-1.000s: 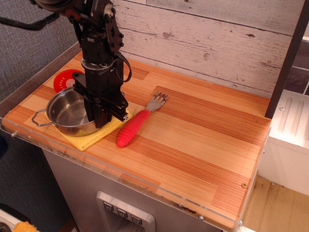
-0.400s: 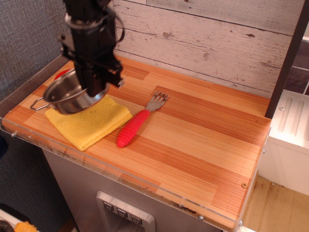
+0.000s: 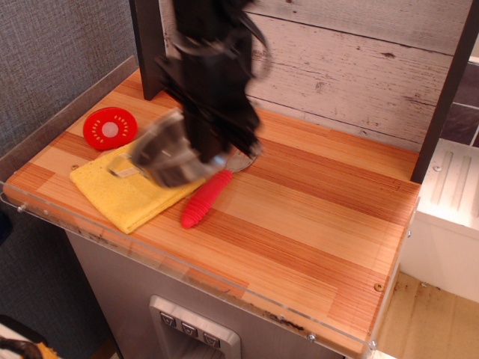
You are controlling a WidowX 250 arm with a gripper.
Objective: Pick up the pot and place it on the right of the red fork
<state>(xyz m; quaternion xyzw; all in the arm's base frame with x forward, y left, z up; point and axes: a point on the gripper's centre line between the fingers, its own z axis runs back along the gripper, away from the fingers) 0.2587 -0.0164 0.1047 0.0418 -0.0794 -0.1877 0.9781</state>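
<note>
The gripper (image 3: 213,146) is clamping the rim of the pot (image 3: 166,155) and carrying it in the air, blurred and tilted, with the pot hanging to its left above the yellow cloth (image 3: 129,196) and the red fork (image 3: 206,197) lying just below and in front of it. To do this step well, the arm should be judged to need travel well past the fork's handle to the bare surface (image 3: 314,224) on the gripper's far right. It should then level the pot and lower it clear of the fork before releasing.
</note>
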